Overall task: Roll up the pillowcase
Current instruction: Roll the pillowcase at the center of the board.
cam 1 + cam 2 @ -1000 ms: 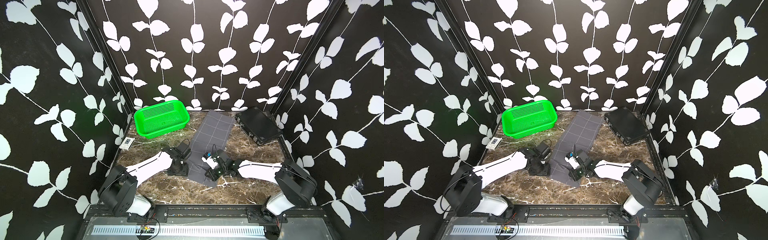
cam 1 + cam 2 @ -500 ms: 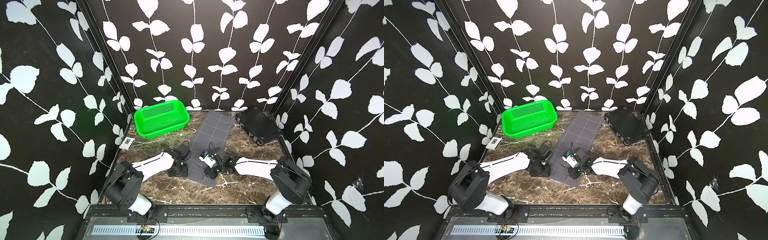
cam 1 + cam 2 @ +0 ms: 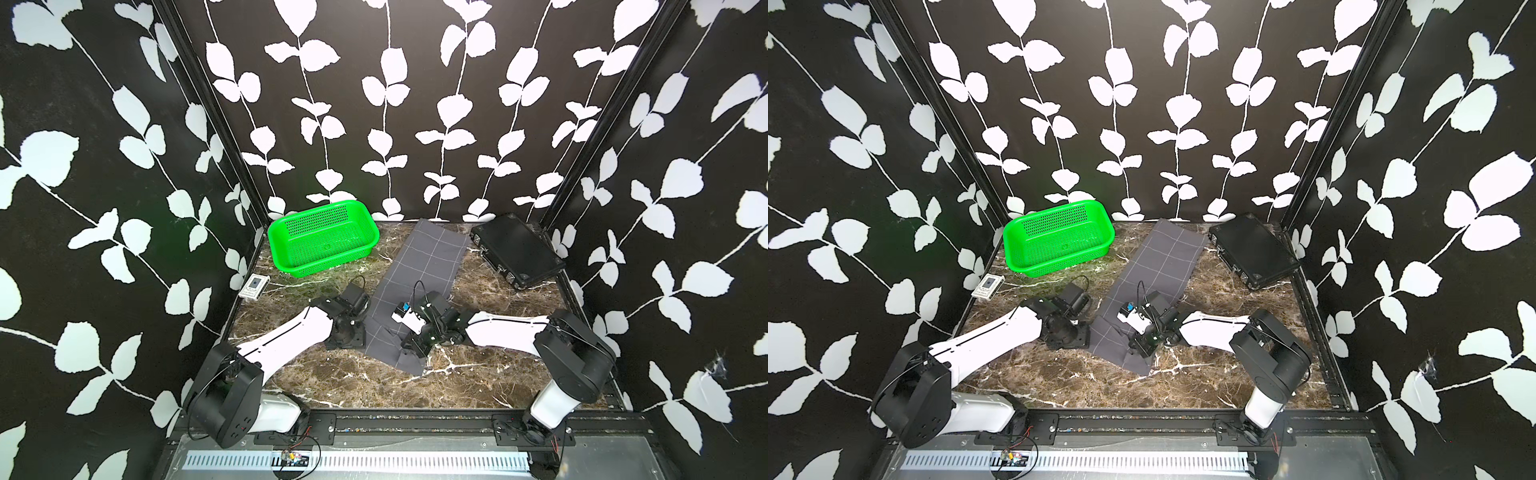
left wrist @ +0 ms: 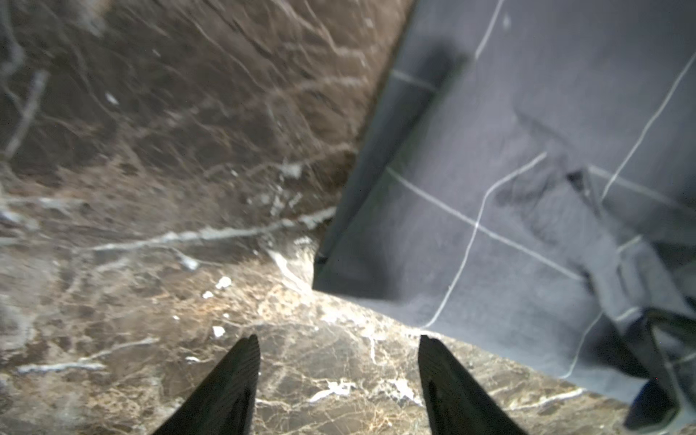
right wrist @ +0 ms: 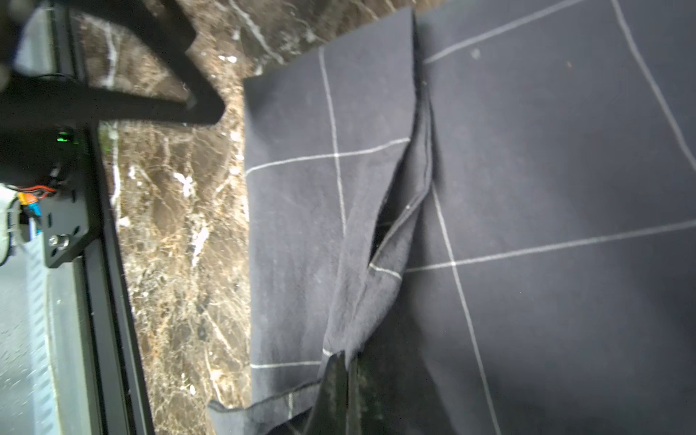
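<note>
The pillowcase (image 3: 428,266) lies across the surface (image 3: 478,374), its near end bunched. We find the right tool (image 5: 339,361), tips half buried in cloth, clamped on a raised fold there. The left tool (image 4: 339,339) gapes over bare surface beside the corner. A second earlier the right tool sat slightly rightward.

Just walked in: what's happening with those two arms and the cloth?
Two robot arms are working on the pillowcase, which lies mostly flat on the marble table. The right gripper is shut on a pinched-up fold near its near end; the left gripper hangs open over bare table beside the corner. Nothing is rolled yet.
</note>
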Available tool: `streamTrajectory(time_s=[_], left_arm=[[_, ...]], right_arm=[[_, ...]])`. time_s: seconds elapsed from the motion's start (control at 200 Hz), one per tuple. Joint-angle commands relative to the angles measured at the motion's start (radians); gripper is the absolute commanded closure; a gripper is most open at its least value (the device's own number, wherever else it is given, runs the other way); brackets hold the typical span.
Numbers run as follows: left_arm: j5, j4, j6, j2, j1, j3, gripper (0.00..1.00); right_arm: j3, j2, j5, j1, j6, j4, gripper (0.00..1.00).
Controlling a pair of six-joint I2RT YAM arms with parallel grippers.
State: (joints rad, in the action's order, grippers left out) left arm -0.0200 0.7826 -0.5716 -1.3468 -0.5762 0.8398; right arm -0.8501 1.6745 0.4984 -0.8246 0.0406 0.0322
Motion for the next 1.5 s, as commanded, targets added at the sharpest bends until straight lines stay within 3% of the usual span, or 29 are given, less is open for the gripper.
streamTrajectory(time_s=[0.0, 0.23, 0.4, 0.655, 0.87, 1.15, 1.23, 1.495], left_arm=[[0.042, -0.006, 0.088, 0.002, 0.031, 0.03, 0.32], [0.115, -0.036, 0.192, -0.081, 0.084, 0.052, 0.35], [0.159, -0.093, 0.24, -0.139, 0.107, 0.067, 0.43], [0.218, -0.106, 0.254, -0.181, 0.11, 0.069, 0.58], [0.21, -0.1, 0.27, -0.189, 0.11, 0.068, 0.77], [0.217, -0.068, 0.288, -0.191, 0.116, 0.068, 0.9], [0.21, -0.051, 0.297, -0.185, 0.118, 0.074, 1.0], [0.179, -0.004, 0.261, -0.114, 0.119, 0.066, 1.0]], right_arm=[[-0.027, -0.02, 0.052, 0.005, -0.05, -0.056, 1.0], [-0.034, -0.012, 0.05, 0.006, -0.079, -0.06, 1.0], [-0.029, -0.002, 0.055, 0.005, -0.074, -0.065, 1.0], [-0.02, -0.001, 0.048, 0.004, -0.073, -0.056, 1.0], [-0.024, 0.002, 0.051, 0.006, -0.073, -0.059, 1.0], [-0.036, 0.007, 0.057, 0.005, -0.07, -0.065, 1.0], [-0.037, 0.007, 0.058, 0.005, -0.07, -0.065, 1.0], [-0.054, 0.002, 0.06, 0.005, -0.067, -0.06, 1.0]])
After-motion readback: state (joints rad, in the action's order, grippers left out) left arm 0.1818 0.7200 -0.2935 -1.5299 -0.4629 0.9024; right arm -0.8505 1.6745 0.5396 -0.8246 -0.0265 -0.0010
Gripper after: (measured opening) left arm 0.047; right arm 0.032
